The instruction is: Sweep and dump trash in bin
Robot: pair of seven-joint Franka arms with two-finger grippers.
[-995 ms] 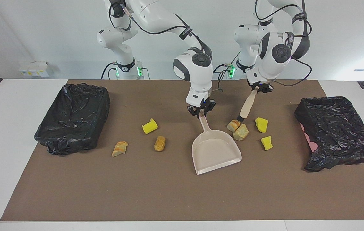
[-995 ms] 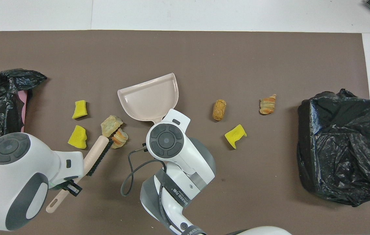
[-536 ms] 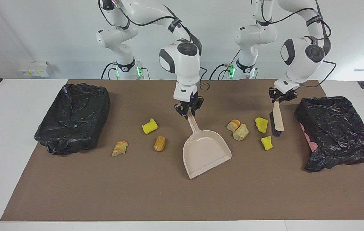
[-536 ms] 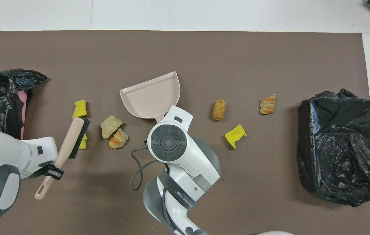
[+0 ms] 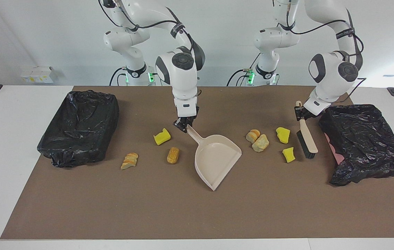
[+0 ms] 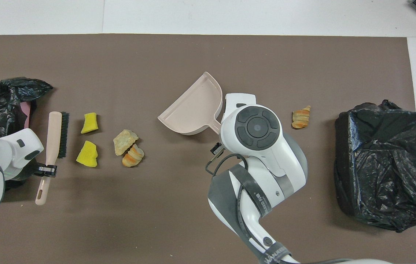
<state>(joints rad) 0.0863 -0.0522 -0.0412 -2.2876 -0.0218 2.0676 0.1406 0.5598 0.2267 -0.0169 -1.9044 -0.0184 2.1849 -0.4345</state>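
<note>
Brush (image 5: 307, 139) is clamped by its handle in the left gripper (image 5: 300, 114), bristles down at the mat, set between the two yellow sponge chunks (image 5: 283, 135) and the black-bagged bin (image 5: 365, 142) at the left arm's end of the table. Placed there, I'd judge, so a stroke pushes trash away from that bin and toward the dustpan.

Dustpan (image 5: 216, 158) is held by its handle in the right gripper (image 5: 184, 124), fingers closed on it, pan above the mat mid-table. Its open mouth is turned toward the left arm's end, facing past the cluster of trash, so it doesn't look set to receive the sweep yet.

Trash: four pieces sit between brush and pan, two yellow chunks (image 6: 89, 123) just beside the bristles and two bread-like pieces (image 5: 258, 140) touching each other, nearer the pan. Three more lie toward the right arm's end: a yellow chunk (image 5: 162, 136), a bread roll (image 5: 173, 155), a striped piece (image 5: 129, 160). Second bagged bin (image 5: 80, 126) is at that end. No trash is visible in the pan; nothing dumped yet, by the look of it.
</note>
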